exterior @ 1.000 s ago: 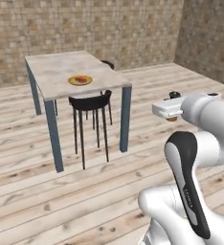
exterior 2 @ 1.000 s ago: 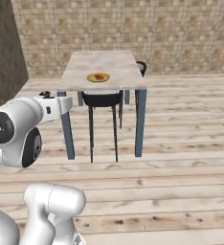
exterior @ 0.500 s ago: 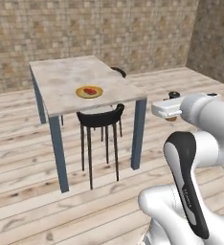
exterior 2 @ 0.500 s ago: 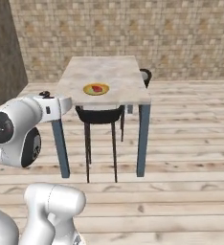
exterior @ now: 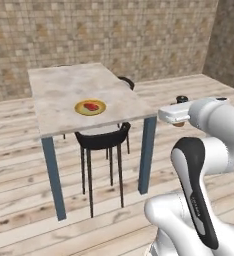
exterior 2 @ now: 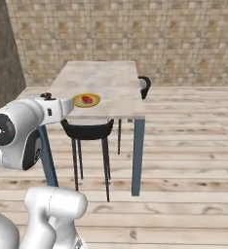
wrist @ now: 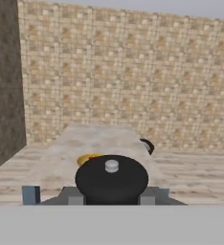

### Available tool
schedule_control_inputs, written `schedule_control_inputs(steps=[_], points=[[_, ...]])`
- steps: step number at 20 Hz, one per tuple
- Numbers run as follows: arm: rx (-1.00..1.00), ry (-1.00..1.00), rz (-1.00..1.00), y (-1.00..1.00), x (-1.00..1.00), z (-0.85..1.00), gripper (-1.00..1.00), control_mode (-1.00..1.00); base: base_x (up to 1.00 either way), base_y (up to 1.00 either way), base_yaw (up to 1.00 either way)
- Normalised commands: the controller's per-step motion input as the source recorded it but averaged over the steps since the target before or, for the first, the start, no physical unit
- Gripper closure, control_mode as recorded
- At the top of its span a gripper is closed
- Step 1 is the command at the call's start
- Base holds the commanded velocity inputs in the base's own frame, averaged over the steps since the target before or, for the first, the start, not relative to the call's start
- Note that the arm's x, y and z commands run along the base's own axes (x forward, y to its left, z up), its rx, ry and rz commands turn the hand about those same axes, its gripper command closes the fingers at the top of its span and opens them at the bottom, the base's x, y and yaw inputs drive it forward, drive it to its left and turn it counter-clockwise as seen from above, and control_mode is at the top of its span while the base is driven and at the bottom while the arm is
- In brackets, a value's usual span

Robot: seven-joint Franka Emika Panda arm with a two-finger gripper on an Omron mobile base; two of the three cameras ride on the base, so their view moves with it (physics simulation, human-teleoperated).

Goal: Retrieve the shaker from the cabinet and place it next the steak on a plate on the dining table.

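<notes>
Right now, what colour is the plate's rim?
Yellow-orange, around a red steak; the plate shows best in the left base view.

Whole scene larger and nearer than a second ago: camera rolling closer to pale marbled rectangular dining table [exterior: 84, 92], yellow-rimmed round plate [exterior: 90, 107] and small red steak [exterior: 92, 106].

Pale marbled table [exterior: 69, 85] on thin blue-grey legs, standing on a light plank floor [exterior: 19, 200], one yellow-rimmed plate [exterior: 90, 107] on top near the front edge, little red steak [exterior: 92, 106] on it, black chair [exterior: 101, 140] tucked underneath
</notes>
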Motion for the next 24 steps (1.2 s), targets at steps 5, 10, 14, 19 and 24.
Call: schedule_control_inputs(steps=[5, 10, 14, 19, 24], points=[[0.00, 0.00, 0.00, 0.00, 0.00, 0.00, 1.00, 1.00, 0.62, -0.24, 0.07], [0.00, 0.00, 0.00, 0.00, 0.00, 0.00, 1.00, 1.00, 0.70, -0.16, 0.05], [0.00, 0.00, 0.00, 0.00, 0.00, 0.00, 1.00, 1.00, 0.80, -0.15, 0.05], [0.00, 0.00, 0.00, 0.00, 0.00, 0.00, 1.00, 1.00, 0.93, -0.20, 0.07], [0.00, 0.00, 0.00, 0.00, 0.00, 0.00, 1.00, 1.00, 0.90, -0.22, 0.08]])
